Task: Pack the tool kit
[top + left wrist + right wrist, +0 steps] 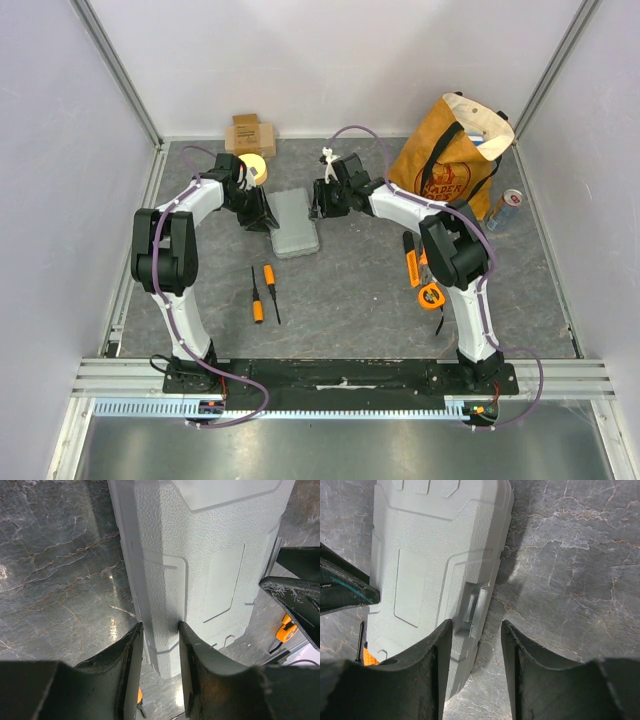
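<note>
The grey tool case [296, 223] lies shut and flat on the table between both grippers. My left gripper [264, 214] is at its left long edge; in the left wrist view the jaws [160, 627] stand a little apart astride that edge of the case [200, 545], gripping it. My right gripper [318, 205] is at the right long edge, open; in its wrist view [476, 625] one finger is over the lid by the latch [472, 607], the other over bare table. Two orange-and-black screwdrivers [263, 290] lie in front of the case. More orange tools [411, 260] and a tape measure [431, 296] lie at the right.
An orange-brown tote bag [445, 160] stands at the back right with a can [505, 208] beside it. A tan cardboard box [249, 134] and a yellow tape roll [256, 167] sit at the back left. White walls enclose the table.
</note>
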`<state>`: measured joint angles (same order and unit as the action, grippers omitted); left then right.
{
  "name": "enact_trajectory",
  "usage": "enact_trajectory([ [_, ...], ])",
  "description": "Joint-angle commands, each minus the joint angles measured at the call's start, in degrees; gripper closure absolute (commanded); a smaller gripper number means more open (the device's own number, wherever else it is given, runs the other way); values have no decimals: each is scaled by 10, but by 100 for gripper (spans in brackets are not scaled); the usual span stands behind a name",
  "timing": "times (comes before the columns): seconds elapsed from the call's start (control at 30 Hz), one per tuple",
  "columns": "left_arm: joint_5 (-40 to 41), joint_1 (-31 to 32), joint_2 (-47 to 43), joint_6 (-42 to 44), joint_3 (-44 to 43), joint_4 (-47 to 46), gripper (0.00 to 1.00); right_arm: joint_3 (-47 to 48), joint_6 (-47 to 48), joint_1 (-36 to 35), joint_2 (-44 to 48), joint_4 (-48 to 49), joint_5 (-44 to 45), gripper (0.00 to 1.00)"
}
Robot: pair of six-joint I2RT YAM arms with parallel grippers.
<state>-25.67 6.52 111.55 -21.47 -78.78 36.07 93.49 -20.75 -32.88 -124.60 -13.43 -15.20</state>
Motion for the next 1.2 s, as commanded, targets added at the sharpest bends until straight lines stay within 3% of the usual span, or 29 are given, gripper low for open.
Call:
enact_trajectory([
  [0.0,48,9,32,37,15,26,60,13,-2,3,-4,-3,28,52],
  [0.27,48,9,34,39,19,24,60,5,-10,10,3,-2,66,54],
  [0.5,48,11,32,39,21,24,60,7,-14,11,-9,11,39,56],
  [0.77,47,10,32,40,20,25,60,25,-35,12,-36,21,9,75],
  [0.97,46,10,31,40,21,25,60,24,-37,12,-42,19,4,76],
  [1.0,44,11,32,39,21,25,60,23,-39,12,-42,23,-3,78],
  [1.1,45,11,26,37,19,25,60,22,-47,12,-37,32,-25,99],
  [1.17,45,10,19,35,13,25,59,19,-53,13,-28,35,-27,100],
])
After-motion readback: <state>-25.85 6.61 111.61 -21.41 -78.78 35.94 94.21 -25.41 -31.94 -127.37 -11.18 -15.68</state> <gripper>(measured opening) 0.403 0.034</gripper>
